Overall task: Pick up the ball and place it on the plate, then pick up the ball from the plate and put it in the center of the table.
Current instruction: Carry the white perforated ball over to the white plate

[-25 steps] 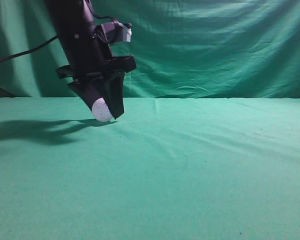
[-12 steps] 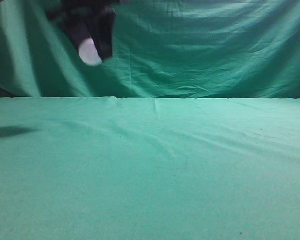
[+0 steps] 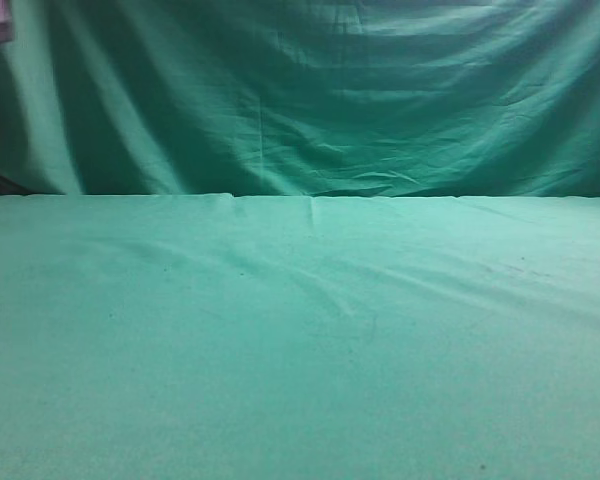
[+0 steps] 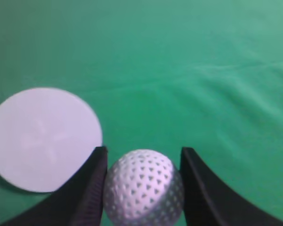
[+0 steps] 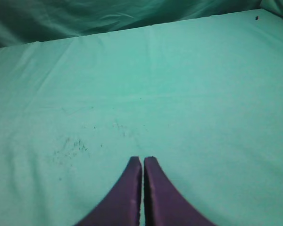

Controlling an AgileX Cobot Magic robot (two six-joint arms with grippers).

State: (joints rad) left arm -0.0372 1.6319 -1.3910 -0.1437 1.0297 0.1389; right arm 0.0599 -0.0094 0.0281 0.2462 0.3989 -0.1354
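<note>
The left gripper [image 4: 142, 188] is now gone upward out of the exterior view, carrying the small white dimpled ball [image 4: 144, 187] above the green cloth table [image 4: 203, 70]. Its jaws are pinching the ball, down-right of the round white plate [image 4: 43, 137]. The right gripper [image 5: 142, 162] is hanging with jaws pressed together, holding nothing.

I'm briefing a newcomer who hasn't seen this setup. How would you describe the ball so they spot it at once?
In the left wrist view, green cloth covers the table. At the bottom edge, the left gripper is shut on the ball. Unlike the flat, smooth white plate to its left, it is a small sphere covered in tiny dimples.
</note>
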